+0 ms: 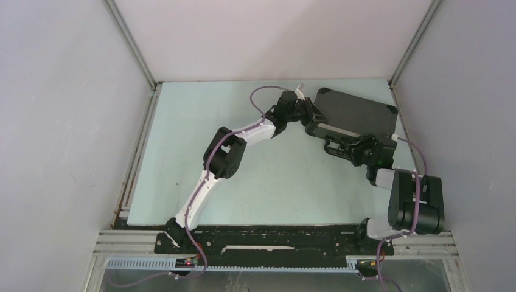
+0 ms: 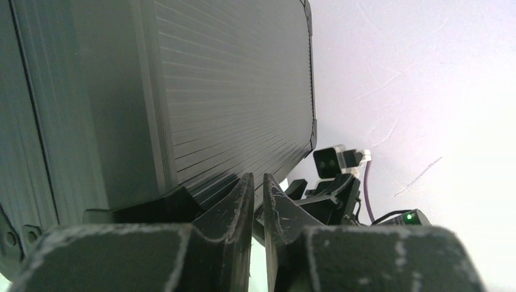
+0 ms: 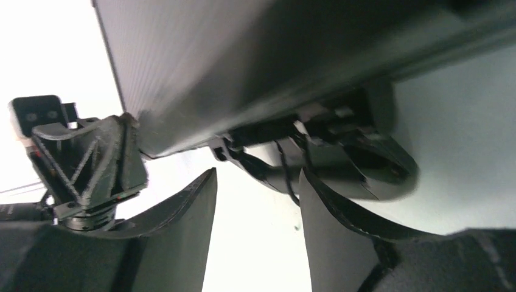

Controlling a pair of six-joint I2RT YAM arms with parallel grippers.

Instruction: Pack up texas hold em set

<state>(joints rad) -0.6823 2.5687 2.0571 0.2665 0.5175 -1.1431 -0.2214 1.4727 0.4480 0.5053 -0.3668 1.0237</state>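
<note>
Right, the briefcase sits closed at the far right corner of the table, turned a little askew to the edges, its ribbed black lid facing up. No chips or cards are showing anywhere, only the shut case.

The left arm stretches across from the near left, and the left gripper is right up against the case's left end. From the left wrist view its fingers are drawn almost together, just a thin slit between them and nothing seen in it, the tips at the lower edge of the case wall.

Over on the near side of the case, the right gripper is at the front edge. Its fingers are spread well apart, and the handle lies just beyond the tips, a bit blurred, with the dark latch hardware beside it. Whether a finger touches the handle, I cannot tell.
</note>
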